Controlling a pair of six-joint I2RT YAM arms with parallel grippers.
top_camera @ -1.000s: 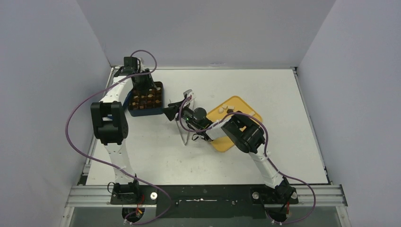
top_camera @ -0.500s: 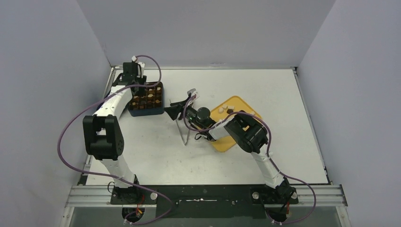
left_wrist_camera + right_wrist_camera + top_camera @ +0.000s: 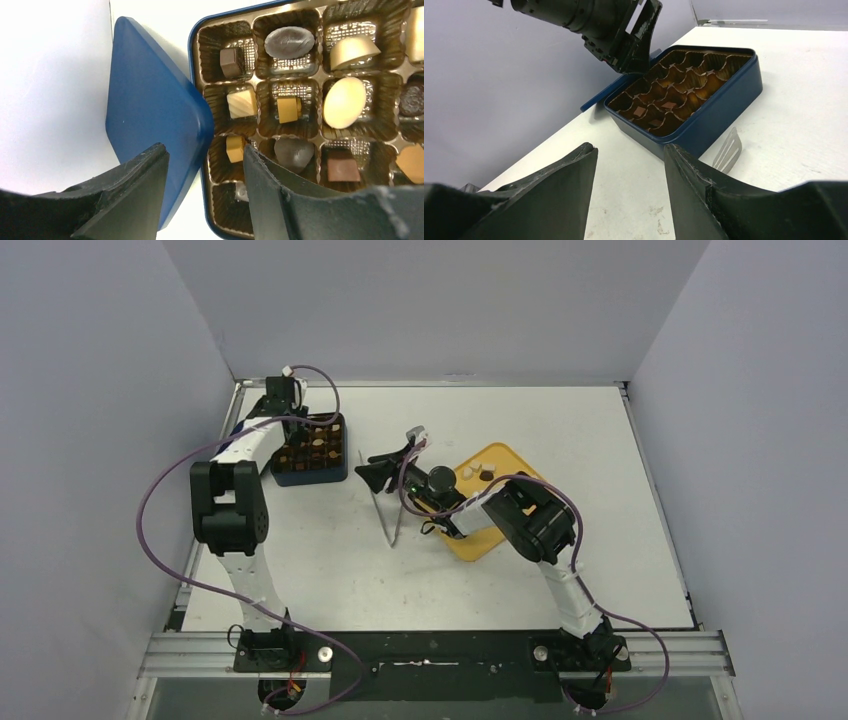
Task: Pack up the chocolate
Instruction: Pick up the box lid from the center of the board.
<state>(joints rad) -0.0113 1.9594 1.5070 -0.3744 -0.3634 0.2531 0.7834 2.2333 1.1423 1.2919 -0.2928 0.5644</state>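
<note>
Sitting in the cups of a blue tin [image 3: 312,478], most of the chocolate [image 3: 289,41] is at the far left of the table [image 3: 330,570]. A few loose pieces, two cream [image 3: 470,471] and one dark, lie on the yellow tray [image 3: 503,455] right of centre. In the left wrist view, a dark matte oval lies with its long axis left to right. A smooth cream oval [image 3: 344,102] just near of it is tilted on the diagonal. The small cubes [image 3: 231,61] sit roughly square to their cups. From above, the pieces are too small to tell which way they point.

The tin holds a crinkled, glossy gold-brown liner with scalloped walls. Its flat, round-cornered blue lid [image 3: 150,100] leans against the tin's left side. Long metal tongs [image 3: 393,515] lie on the table between tin and tray, with the flat slotted tip toward the tin.

The left gripper [image 3: 204,150] hangs over the tin's left edge, where lid and liner meet. Its dark fingers are well apart and hold nothing. The right gripper [image 3: 630,148] is raised above the table, just beside the tongs and facing the tin. Its jaws are half spread with only bare table between them.

A second ago the left gripper was over the middle of the tin; it has since drawn back toward the far left corner. The right gripper has edged slightly far and right. Tongs, tray and loose pieces have not moved.
</note>
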